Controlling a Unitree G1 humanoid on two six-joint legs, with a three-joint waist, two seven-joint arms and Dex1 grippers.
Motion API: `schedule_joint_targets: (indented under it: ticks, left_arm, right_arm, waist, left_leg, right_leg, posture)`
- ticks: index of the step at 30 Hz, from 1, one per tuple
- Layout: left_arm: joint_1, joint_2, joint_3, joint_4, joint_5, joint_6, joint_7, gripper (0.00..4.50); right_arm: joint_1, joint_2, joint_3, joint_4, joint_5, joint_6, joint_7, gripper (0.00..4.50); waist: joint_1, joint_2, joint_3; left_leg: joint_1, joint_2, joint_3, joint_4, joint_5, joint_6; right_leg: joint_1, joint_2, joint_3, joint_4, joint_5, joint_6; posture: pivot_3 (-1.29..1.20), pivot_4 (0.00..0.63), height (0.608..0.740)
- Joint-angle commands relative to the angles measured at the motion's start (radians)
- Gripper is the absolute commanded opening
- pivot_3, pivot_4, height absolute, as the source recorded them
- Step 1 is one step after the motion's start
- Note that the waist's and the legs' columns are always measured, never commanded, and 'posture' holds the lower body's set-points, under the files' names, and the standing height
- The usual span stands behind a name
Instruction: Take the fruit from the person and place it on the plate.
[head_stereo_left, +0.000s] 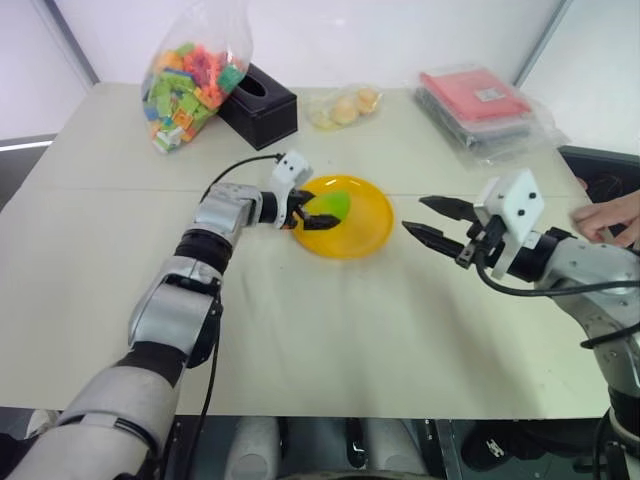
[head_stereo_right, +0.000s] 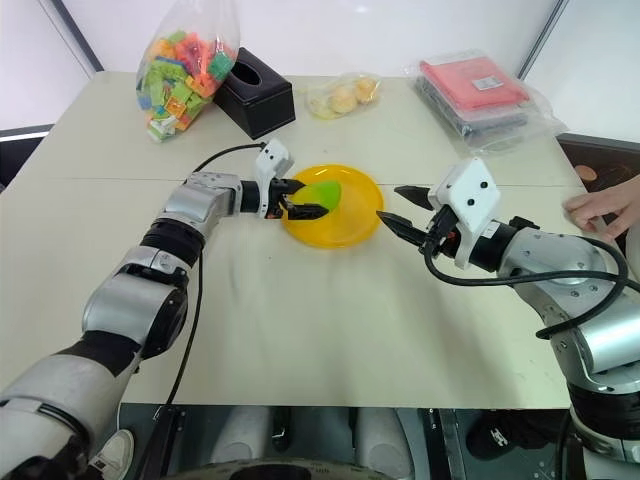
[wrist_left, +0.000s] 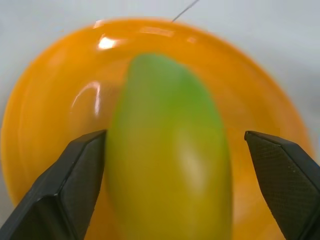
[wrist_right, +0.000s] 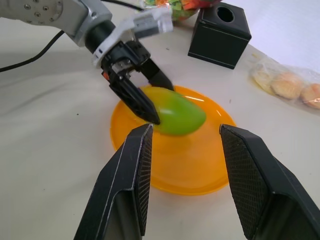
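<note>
From the head views, the left gripper (head_stereo_left: 318, 211) hangs at the plate (head_stereo_left: 372, 232), fingers spread around the fruit (head_stereo_left: 334, 205). In the left wrist view, one finger touches it. The right wrist view shows the right gripper (wrist_right: 185, 150) spread, empty. Release seems done; withdrawal is next.

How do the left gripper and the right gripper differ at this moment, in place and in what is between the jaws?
The left gripper is over the plate, its jaws either side of the fruit; the right gripper hangs beside the plate, over bare table. The left has the fruit between its jaws; the right has nothing. Both stand open, with black fingers.
</note>
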Motion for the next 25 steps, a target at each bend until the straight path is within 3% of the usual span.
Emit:
schedule_joint_targets:
  ticks: [1,6,17,25]
  left_arm:
    - [0.024,0.032,0.073,-0.274,-0.075,0.114,0.029,4.46]
    - [0.141,0.116,0.133,-0.665,-0.145,0.308,0.105,4.46]
    - [0.462,0.494,0.394,-1.25,-0.33,0.612,0.142,4.46]
    - [0.586,0.502,0.496,-1.433,-0.459,0.713,0.256,4.46]
  right_arm:
    - [-0.021,-0.001,-0.007,0.004,-0.005,-0.025,0.016,2.14]
    - [-0.037,0.002,0.008,0.027,-0.008,-0.034,0.043,2.14]
    - [-0.068,-0.043,-0.001,0.128,-0.02,-0.06,0.15,2.14]
    - [-0.115,-0.05,-0.022,0.178,0.013,-0.047,0.185,2.14]
  waist:
    - [-0.001,0.0,0.0]
    - [-0.009,0.0,0.0]
    - [-0.023,0.0,0.0]
    - [-0.014,0.0,0.0]
  left_leg:
    - [0.0,0.0,0.0,0.0,0.0,0.0]
    - [0.001,0.0,-0.002,0.002,0.0,0.0]
    - [0.001,0.0,-0.004,0.004,0.0,0.0]
    - [0.002,0.0,-0.004,0.006,0.0,0.0]
  right_leg:
    - [0.0,0.0,0.0,0.0,0.0,0.0]
    - [0.0,0.0,0.0,0.002,0.0,0.0]
    - [0.0,0.0,0.001,0.005,0.0,0.0]
    - [0.002,-0.001,0.001,0.006,0.0,0.0]
  posture:
    - [0.0,0.15,0.731]
    - [0.0,0.15,0.731]
    - [0.0,0.15,0.731]
    - [0.0,0.15,0.731]
